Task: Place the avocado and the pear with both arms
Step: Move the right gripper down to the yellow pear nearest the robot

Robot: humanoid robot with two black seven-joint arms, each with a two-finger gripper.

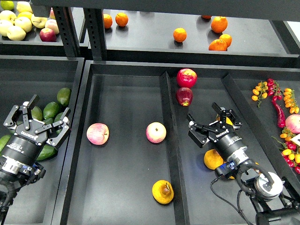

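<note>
The pear (162,191), yellow-orange with a brown blotch, lies alone at the front of the middle tray (126,187). Several green avocados lie in the left tray. A light one (51,110) shows behind my left gripper (43,116), and a dark elongated avocado (49,151) peeks out under its right side. The left gripper is open and empty, low over the avocado pile, hiding most of it. My right gripper (212,123) is open and empty in the right tray, to the right of the pear's tray, above an orange-yellow fruit (213,159).
Two pink-yellow apples (97,134) (156,132) lie in the middle tray. Two red apples (186,78) sit at the back of the right tray. A divider wall (169,140) separates the trays. Peppers and small tomatoes (281,101) lie far right. Oranges (179,34) sit on the rear shelf.
</note>
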